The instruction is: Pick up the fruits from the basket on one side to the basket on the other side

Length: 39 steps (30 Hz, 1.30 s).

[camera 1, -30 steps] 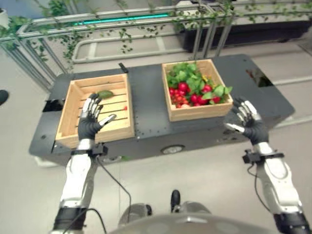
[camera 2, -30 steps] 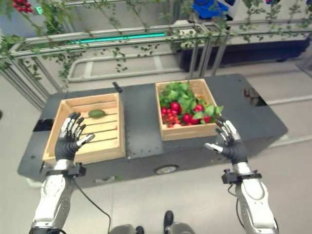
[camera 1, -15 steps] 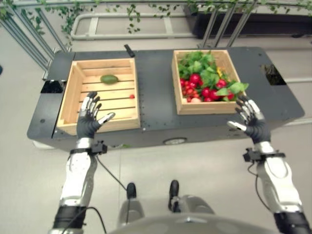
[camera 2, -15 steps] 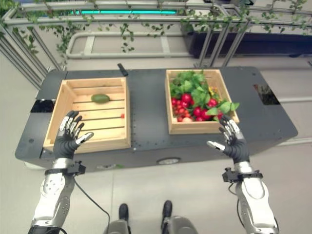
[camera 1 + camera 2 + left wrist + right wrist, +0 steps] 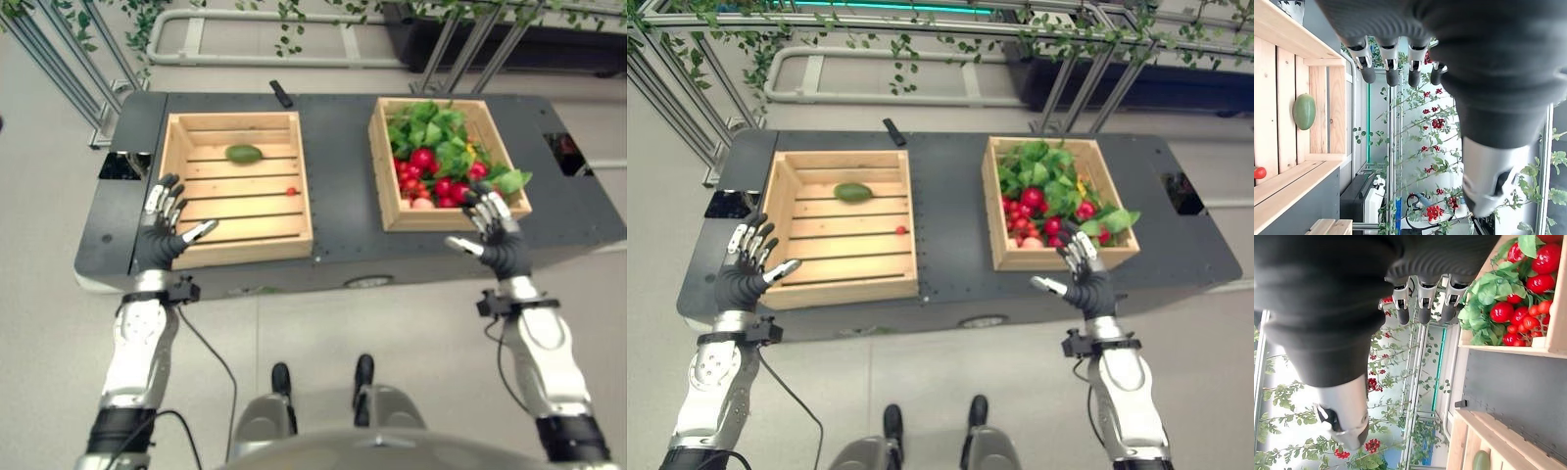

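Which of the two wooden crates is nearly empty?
The left crate, in front of the left robot hand: it holds just a green fruit and a small red one. The right crate is heaped with red fruit and leaves.

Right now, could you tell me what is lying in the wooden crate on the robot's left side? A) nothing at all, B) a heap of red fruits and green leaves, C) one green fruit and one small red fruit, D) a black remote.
C: the left crate holds just a green fruit on its slats and a small red fruit near its right wall; the leafy red heap sits in the right crate.
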Motion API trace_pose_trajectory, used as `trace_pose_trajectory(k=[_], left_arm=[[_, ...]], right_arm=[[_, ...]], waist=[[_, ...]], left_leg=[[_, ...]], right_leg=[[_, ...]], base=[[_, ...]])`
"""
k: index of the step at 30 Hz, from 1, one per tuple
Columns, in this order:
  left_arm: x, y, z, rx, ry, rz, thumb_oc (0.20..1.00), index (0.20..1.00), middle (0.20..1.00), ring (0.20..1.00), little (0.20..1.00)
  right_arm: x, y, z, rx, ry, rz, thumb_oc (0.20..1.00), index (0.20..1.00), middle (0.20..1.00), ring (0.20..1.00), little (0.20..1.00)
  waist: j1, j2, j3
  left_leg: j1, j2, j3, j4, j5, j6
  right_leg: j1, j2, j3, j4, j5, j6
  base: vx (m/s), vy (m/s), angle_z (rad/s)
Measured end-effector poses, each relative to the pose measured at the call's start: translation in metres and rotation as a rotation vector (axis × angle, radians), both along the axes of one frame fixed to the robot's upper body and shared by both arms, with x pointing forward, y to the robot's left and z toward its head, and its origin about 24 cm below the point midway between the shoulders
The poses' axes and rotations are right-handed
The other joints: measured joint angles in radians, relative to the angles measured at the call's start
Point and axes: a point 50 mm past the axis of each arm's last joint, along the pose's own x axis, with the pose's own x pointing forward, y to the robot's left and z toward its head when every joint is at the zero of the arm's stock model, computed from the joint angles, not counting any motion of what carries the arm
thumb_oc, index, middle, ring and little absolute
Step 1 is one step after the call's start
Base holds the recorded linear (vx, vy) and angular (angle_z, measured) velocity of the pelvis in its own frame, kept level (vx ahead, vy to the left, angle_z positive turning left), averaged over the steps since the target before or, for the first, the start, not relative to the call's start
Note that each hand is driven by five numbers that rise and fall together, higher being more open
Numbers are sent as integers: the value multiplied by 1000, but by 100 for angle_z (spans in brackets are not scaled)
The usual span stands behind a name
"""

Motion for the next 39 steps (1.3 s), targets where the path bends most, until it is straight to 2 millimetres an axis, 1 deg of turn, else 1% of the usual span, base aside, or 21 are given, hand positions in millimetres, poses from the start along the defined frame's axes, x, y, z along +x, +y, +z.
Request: trace_pose_trajectory(k=[6, 8, 10, 11, 12, 13, 14, 15, 16, 17, 18, 19, 20, 21, 23, 25, 27, 29, 33, 35, 39], left_arm=[[-6, 6, -24, 10, 99, 38, 1000, 1000, 1000, 1000, 1000], [-12, 14, -43, 28, 186, 73, 1000, 1000, 1000, 1000, 1000], [-16, 19, -67, -13, 275, 113, 1000, 1000, 1000, 1000, 1000], [-22, 26, -94, -33, 393, 155, 1000, 1000, 1000, 1000, 1000], [-27, 30, -107, -39, 453, 179, 1000, 1000, 1000, 1000, 1000], [-38, 36, -130, -49, 574, 224, 1000, 1000, 1000, 1000, 1000], [-50, 39, -145, -47, 653, 252, 1000, 1000, 1000, 1000, 1000], [-58, 41, -151, -44, 690, 265, 1000, 1000, 1000, 1000, 1000], [-76, 45, -167, -34, 775, 295, 1000, 1000, 1000, 1000, 1000], [-84, 49, -177, -29, 841, 323, 1000, 1000, 1000, 1000, 1000], [-99, 51, -191, -36, 947, 365, 1000, 1000, 1000, 1000, 1000], [-110, 52, -198, -43, 1000, 384, 1000, 1000, 1000, 1000, 1000], [-118, 52, -202, -49, 1031, 394, 1000, 1000, 1000, 1000, 1000], [-133, 53, -210, -47, 1099, 416, 1000, 1000, 1000, 1000, 1000], [-149, 51, -217, -40, 1167, 425, 1000, 1000, 1000, 1000, 1000], [-153, 48, -219, -44, 1183, 421, 1000, 1000, 1000, 1000, 1000], [-156, 44, -222, -32, 1213, 398, 1000, 1000, 1000, 1000, 1000], [-161, 40, -227, -20, 1265, 371, 1000, 1000, 1000, 1000, 1000], [-178, 32, -237, -25, 1395, 321, 1000, 1000, 1000, 1000, 1000], [-181, 28, -240, -30, 1449, 292, 1000, 1000, 1000, 1000, 1000], [-177, 20, -243, -17, 1457, 246, 1000, 1000, 1000, 1000, 1000]], right_arm=[[-4, -3, -6, -5, 28, -5, 1000, 1000, 1000, 1000, 1000], [-9, -6, -14, -6, 64, -11, 1000, 1000, 1000, 1000, 1000], [-10, -10, -25, -2, 113, -29, 1000, 1000, 1000, 1000, 1000], [-13, -16, -45, 4, 195, -55, 1000, 1000, 1000, 1000, 1000], [-15, -19, -56, 8, 246, -70, 1000, 1000, 1000, 1000, 1000], [-23, -25, -78, 14, 346, -103, 1000, 1000, 1000, 1000, 1000], [-34, -29, -93, 19, 417, -130, 1000, 1000, 1000, 1000, 1000], [-37, -31, -98, 23, 442, -141, 1000, 1000, 1000, 1000, 1000], [-50, -34, -114, 25, 515, -170, 1000, 1000, 1000, 1000, 1000], [-53, -36, -125, 26, 565, -181, 1000, 1000, 1000, 1000, 1000], [-62, -37, -139, 17, 646, -205, 1000, 1000, 1000, 1000, 1000], [-71, -38, -147, -2, 691, -211, 1000, 1000, 1000, 1000, 1000], [-74, -37, -150, -13, 708, -211, 1000, 1000, 1000, 1000, 1000], [-82, -38, -159, -17, 757, -224, 1000, 1000, 1000, 1000, 1000], [-90, -38, -167, -22, 807, -234, 1000, 1000, 1000, 1000, 1000], [-94, -39, -172, -29, 838, -241, 1000, 1000, 1000, 1000, 1000], [-102, -41, -187, -54, 933, -254, 1000, 1000, 1000, 1000, 1000], [-119, -39, -204, -60, 1063, -281, 1000, 1000, 1000, 1000, 1000], [-139, -30, -223, -32, 1213, -303, 1000, 1000, 1000, 1000, 1000], [-155, -25, -233, -52, 1338, -304, 1000, 1000, 1000, 1000, 1000], [-165, -24, -237, -76, 1426, -311, 1000, 1000, 1000, 1000, 1000]], waist=[[-4, 7, -2], [-5, 9, -2], [-6, 14, -5], [-11, 16, -7], [-11, 16, -7], [-9, 16, -7], [-10, 16, -6], [-7, 16, -6], [-8, 16, -6], [-9, 16, -7], [-11, 15, -7], [-11, 15, -6], [-12, 15, -6], [-17, 13, -8], [-28, 12, -10], [-28, 11, -12], [-27, 7, -15], [-27, 8, -31], [-29, 12, -42], [-24, 16, -47], [-18, 27, -51]], left_leg=[[2, 18, -13, -6, 3, -15], [1, 21, -13, -6, 5, -17], [2, 20, -13, -5, 4, -17], [1, 20, -13, -4, 4, -17], [-1, 20, -13, -4, 4, -17], [-5, 21, -13, -4, 4, -17], [-8, 21, -13, -5, 4, -17], [-7, 21, -13, -5, 4, -17], [-6, 21, -12, -7, 4, -17], [0, 21, -12, -8, 4, -18], [-1, 22, -13, -8, 3, -19], [-1, 22, -12, -9, 3, -19], [-1, 23, -12, -11, 3, -19], [7, 23, -12, -17, 5, -20], [20, 23, -11, -27, 7, -22], [21, 23, -11, -31, 7, -23], [36, 23, -10, -45, 12, -24], [42, 23, -13, -54, 13, -25], [48, 23, -13, -58, 13, -26], [51, 23, -16, -58, 13, -26], [39, 24, -24, -53, 12, -27]], right_leg=[[14, 22, -9, -24, 5, -16], [16, 25, -11, -27, 6, -17], [16, 23, -11, -27, 6, -17], [15, 23, -11, -26, 6, -17], [13, 23, -11, -26, 6, -17], [9, 24, -11, -26, 6, -17], [8, 23, -11, -27, 6, -18], [9, 23, -12, -28, 6, -18], [10, 22, -12, -30, 6, -18], [14, 23, -11, -32, 6, -18], [16, 22, -12, -35, 6, -18], [16, 23, -12, -36, 7, -19], [16, 23, -12, -39, 8, -19], [27, 23, -12, -51, 10, -20], [41, 25, -12, -65, 13, -18], [41, 26, -12, -67, 14, -19], [54, 28, -12, -78, 19, -20], [62, 28, -18, -86, 19, -20], [70, 29, -22, -93, 19, -20], [78, 30, -26, -97, 19, -20], [70, 30, -29, -96, 18, -21]], base=[[43, -38, 3], [4, -6, 2], [0, 0, 0], [0, 0, 0], [0, 0, 0], [0, 0, 0], [0, 0, 0], [0, 0, 0], [31, -8, -1], [32, -4, -1], [44, 4, -1], [0, 0, 0], [48, 19, -1], [44, 21, -2], [49, 26, -1], [36, 21, 0], [40, 18, 0], [53, 16, 4], [61, 11, 2], [40, -10, 5], [36, -14, 5]])
